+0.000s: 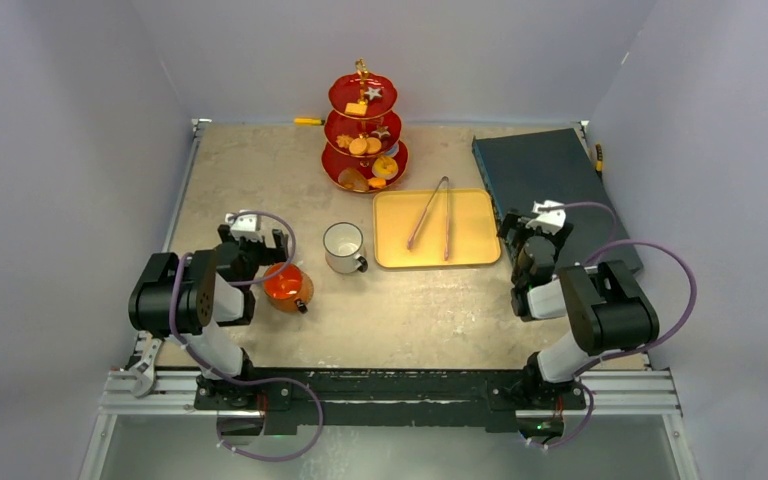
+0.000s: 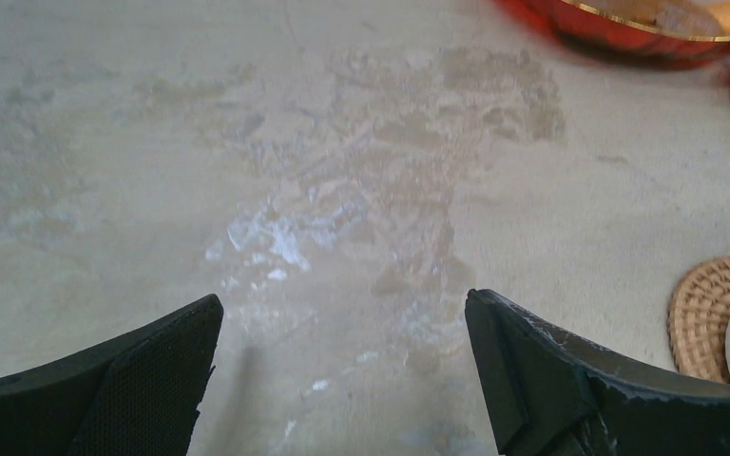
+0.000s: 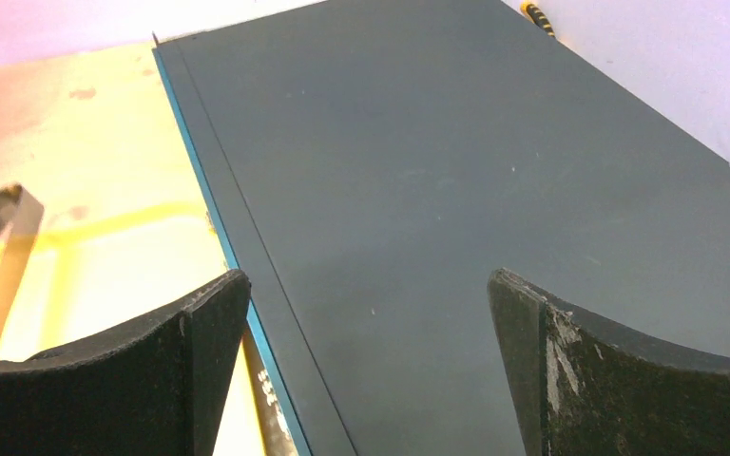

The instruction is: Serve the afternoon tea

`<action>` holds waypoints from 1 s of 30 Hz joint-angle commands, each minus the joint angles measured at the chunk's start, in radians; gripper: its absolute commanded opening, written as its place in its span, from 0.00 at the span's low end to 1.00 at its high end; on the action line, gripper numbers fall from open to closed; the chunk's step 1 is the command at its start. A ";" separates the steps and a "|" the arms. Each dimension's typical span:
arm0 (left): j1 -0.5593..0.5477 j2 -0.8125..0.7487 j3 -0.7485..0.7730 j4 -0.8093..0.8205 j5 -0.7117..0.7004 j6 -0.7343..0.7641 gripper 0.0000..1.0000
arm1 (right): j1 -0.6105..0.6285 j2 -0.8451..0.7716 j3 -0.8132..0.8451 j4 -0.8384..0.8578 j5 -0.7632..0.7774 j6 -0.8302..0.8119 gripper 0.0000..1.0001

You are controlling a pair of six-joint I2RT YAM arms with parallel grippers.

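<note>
The red three-tier stand (image 1: 365, 130) with a gold handle stands at the back middle, and small pastries and biscuits (image 1: 366, 146) lie on its tiers. Its bottom tier (image 2: 627, 24) shows at the top right of the left wrist view. A white mug (image 1: 343, 247) stands mid-table on a wicker coaster (image 2: 708, 309). The orange mug (image 1: 288, 287) sits just right of my left arm. My left gripper (image 1: 255, 238) (image 2: 342, 299) is open over bare table. Open too, my right gripper (image 1: 522, 232) (image 3: 369, 275) hovers at the edge of a dark box, holding nothing.
A flat yellow tray (image 1: 470, 245) (image 3: 105, 190) lies right of the white mug, with metal tongs (image 1: 430, 215) on it. A dark blue flat box (image 1: 550, 175) (image 3: 456, 171) fills the back right. Grey walls enclose the table on three sides.
</note>
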 commanded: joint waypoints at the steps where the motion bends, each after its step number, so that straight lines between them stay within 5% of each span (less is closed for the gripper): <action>1: -0.012 -0.013 0.057 0.050 0.000 0.028 0.99 | 0.021 0.026 -0.044 0.209 -0.032 -0.064 0.98; 30: -0.036 -0.006 0.065 0.052 -0.028 0.043 0.99 | -0.028 0.018 -0.035 0.178 -0.072 -0.020 0.98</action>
